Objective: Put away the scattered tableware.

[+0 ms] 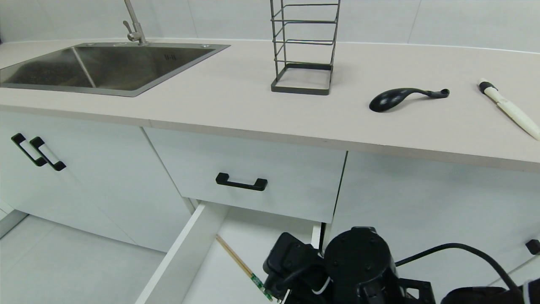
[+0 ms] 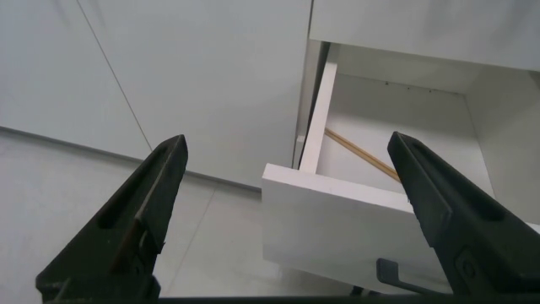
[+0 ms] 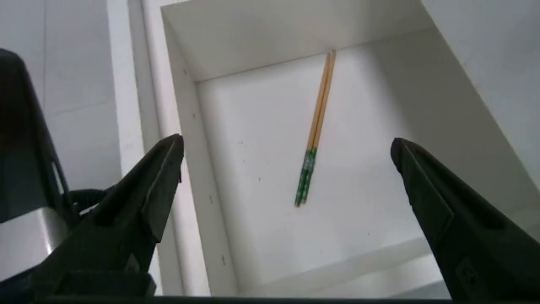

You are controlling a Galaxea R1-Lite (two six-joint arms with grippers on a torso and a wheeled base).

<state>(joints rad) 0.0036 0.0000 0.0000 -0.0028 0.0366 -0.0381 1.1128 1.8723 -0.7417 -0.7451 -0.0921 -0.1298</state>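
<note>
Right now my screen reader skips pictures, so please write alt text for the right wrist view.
Two chopsticks lie side by side in an open white drawer, seen from above between the dark fingers of the open right hand.

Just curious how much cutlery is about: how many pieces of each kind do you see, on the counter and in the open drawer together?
Black spoon: 1
Cream-handled utensil: 1
Chopsticks: 2
Total: 4
</note>
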